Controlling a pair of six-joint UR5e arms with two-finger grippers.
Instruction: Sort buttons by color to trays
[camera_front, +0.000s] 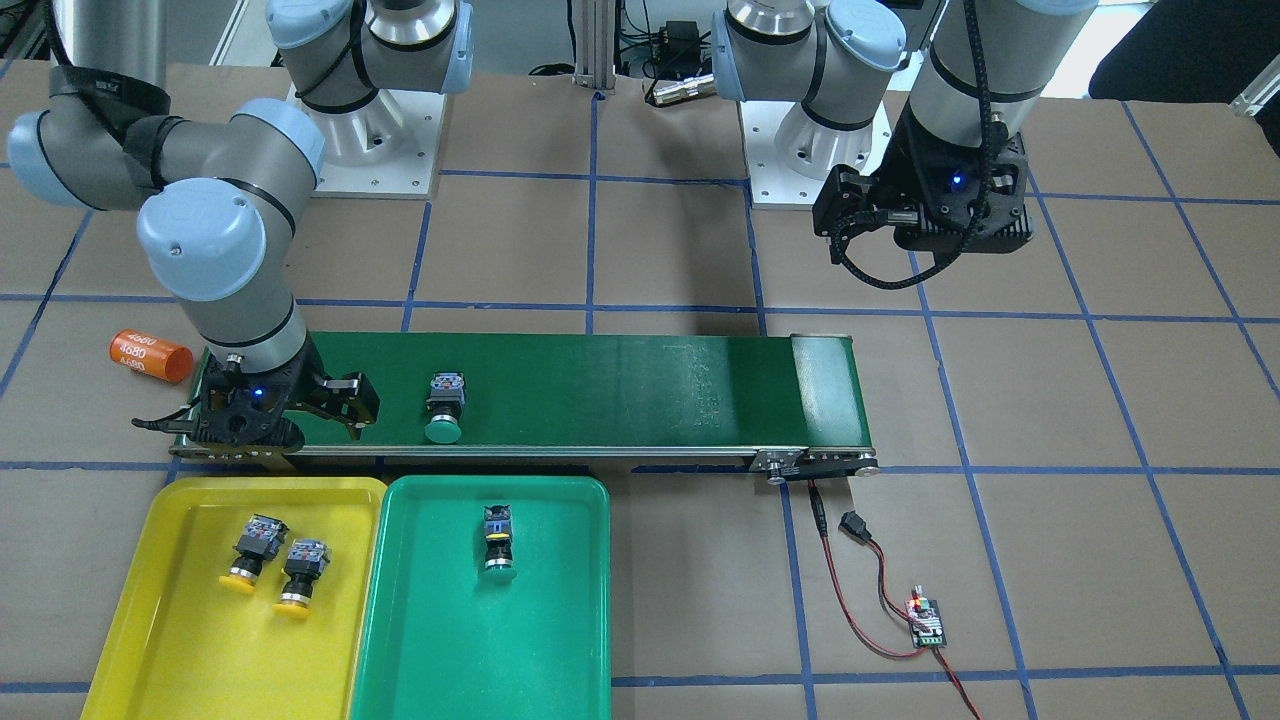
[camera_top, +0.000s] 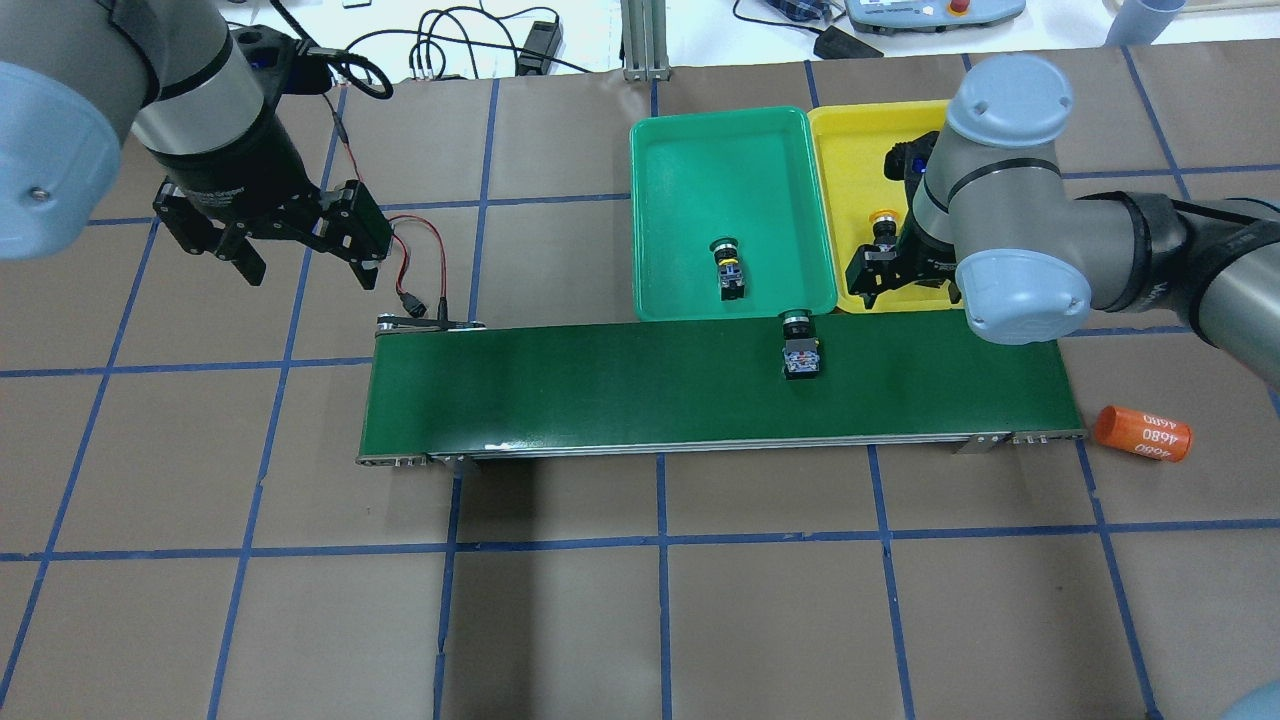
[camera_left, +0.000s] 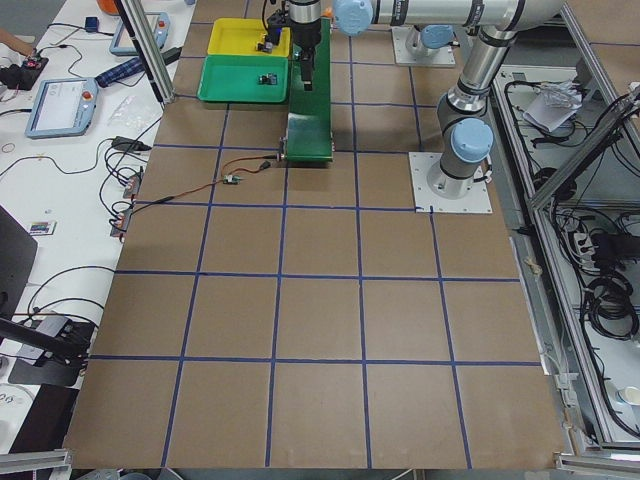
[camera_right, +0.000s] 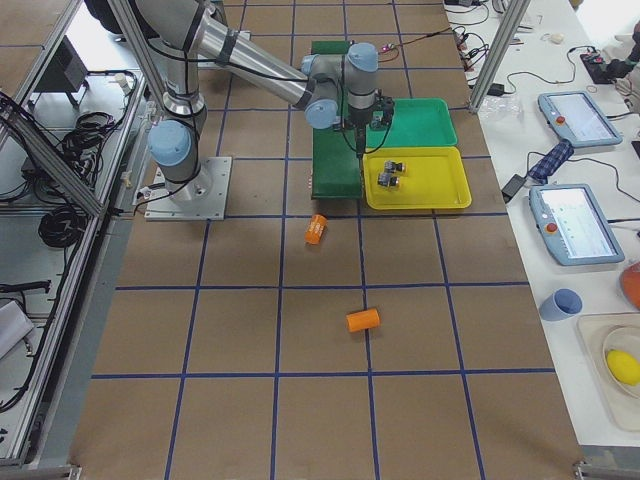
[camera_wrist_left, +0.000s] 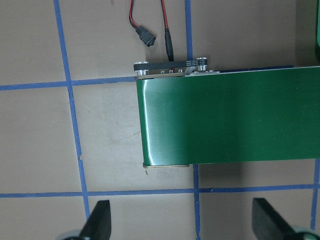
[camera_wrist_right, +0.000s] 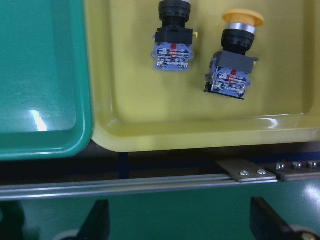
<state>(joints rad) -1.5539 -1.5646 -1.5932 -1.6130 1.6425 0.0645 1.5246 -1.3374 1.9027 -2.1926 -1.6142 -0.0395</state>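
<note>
Jaws gape empty on both: I see right gripper (camera_front: 258, 416) over the belt (camera_front: 620, 385), left gripper (camera_top: 305, 262) beyond its end.

Through the right wrist camera I see the yellow tray (camera_wrist_right: 150, 125) filling most of the upper frame, its rim just beside the teal-green tray (camera_wrist_right: 40, 75) on the view's left. Two buttons lie in the yellow tray, near each other but apart. The capped button (camera_wrist_right: 235, 70) shows a yellow mushroom cap. The cropped button (camera_wrist_right: 172, 47) has its cap cut off by the top edge, so I cannot tell its colour. Below run a metal rail (camera_wrist_right: 125, 186) and the green belt (camera_wrist_right: 175, 210). My right gripper (camera_wrist_right: 180, 225) has its fingers (camera_wrist_right: 97, 222) spread wide over the belt.
</note>
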